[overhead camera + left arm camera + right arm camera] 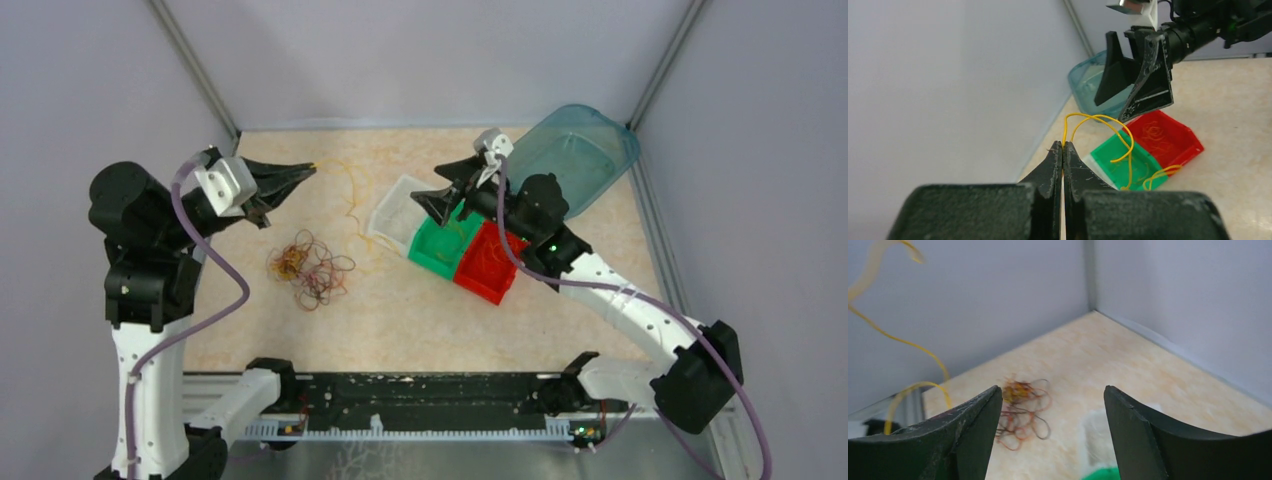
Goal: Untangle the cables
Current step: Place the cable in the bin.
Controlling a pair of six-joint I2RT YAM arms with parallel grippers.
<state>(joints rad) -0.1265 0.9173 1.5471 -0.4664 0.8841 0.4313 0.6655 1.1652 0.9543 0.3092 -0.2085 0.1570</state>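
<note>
A tangle of thin orange, red and brown loops [308,268] lies on the table at centre left; it also shows in the right wrist view [1022,407]. My left gripper [308,170] is shut on a yellow loop [350,195] and holds it above the table at the back, to the left of the bins. In the left wrist view the yellow loop [1113,137] curls out from the closed tips [1062,146]. My right gripper [450,190] is open and empty, above the green bin [436,248].
A clear bin [392,215], the green bin and a red bin [487,262] sit in a row at centre right; the red one holds thin orange loops. A teal lid or tub [578,155] lies at the back right corner. Grey walls enclose the table.
</note>
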